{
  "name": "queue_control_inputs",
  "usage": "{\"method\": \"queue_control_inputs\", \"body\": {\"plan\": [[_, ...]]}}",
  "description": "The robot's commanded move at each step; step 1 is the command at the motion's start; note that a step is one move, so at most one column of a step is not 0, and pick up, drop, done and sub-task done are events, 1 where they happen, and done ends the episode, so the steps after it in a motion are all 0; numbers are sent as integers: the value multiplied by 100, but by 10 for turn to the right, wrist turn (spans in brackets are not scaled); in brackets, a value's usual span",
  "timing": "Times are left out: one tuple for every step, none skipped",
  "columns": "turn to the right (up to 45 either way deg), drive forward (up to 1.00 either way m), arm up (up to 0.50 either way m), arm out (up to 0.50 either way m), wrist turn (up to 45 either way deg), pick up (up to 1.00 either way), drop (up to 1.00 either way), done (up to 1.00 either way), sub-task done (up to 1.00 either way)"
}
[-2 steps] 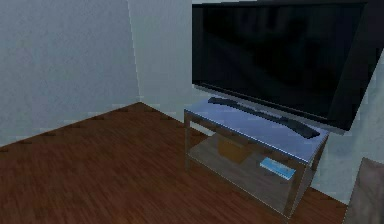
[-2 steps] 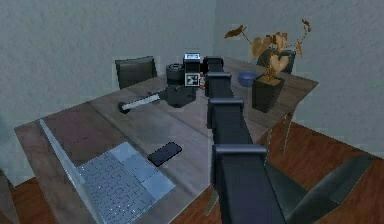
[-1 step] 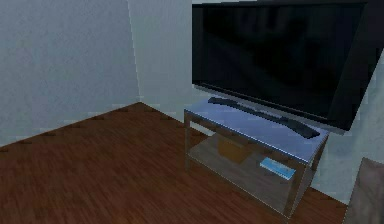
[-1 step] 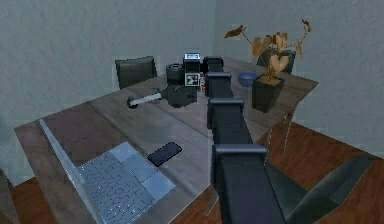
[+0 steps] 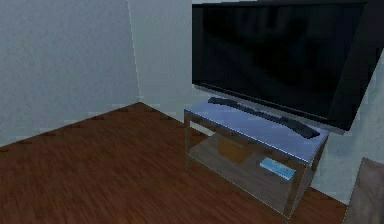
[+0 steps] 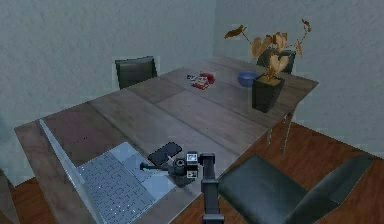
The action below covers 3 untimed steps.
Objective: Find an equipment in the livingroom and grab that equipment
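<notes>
Dark flat slab [image 6: 165, 152], phone-like, lying flat on wooden table [image 6: 200, 112] near the table's near edge, just beside the open laptop [image 6: 105, 178]. Closest match to the equipment, but cannot confirm from shape alone.

Gripper [image 6: 152, 167] right at the slab, fingers pointing toward the arm side view's left. Over, beside or touching: cannot tell. Grip state: cannot tell. Holding anything or not: cannot tell, as slab and tabletop sit directly behind the fingers. Arm [image 6: 212, 198] rising from the bottom edge, just right of middle.

Dark chair [image 6: 275, 188] at the near side of the table, to the right of the arm. Second dark chair [image 6: 135, 70] at the far side. Farther out on the tabletop: dried plant in dark square pot [image 6: 267, 93], blue bowl [image 6: 247, 77] near it, small red-and-white item [image 6: 204, 81] left of the bowl.

Forward view: large black TV [image 5: 280, 50] on the wall above a low stand [image 5: 222, 117]. Long dark bar [image 5: 265, 113] lying across the stand top. Brown box [image 5: 232, 148] and flat blue item [image 5: 278, 168] on the lower shelf. Dark wood floor [image 5: 100, 170].
</notes>
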Motion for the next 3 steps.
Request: {"method": "queue_control_inputs", "body": {"plan": [[0, 0, 0, 0, 0, 100, 0, 0, 0], [0, 0, 10, 0, 0, 0, 0, 0, 0], [0, 0, 0, 0, 0, 0, 0, 100, 0]]}}
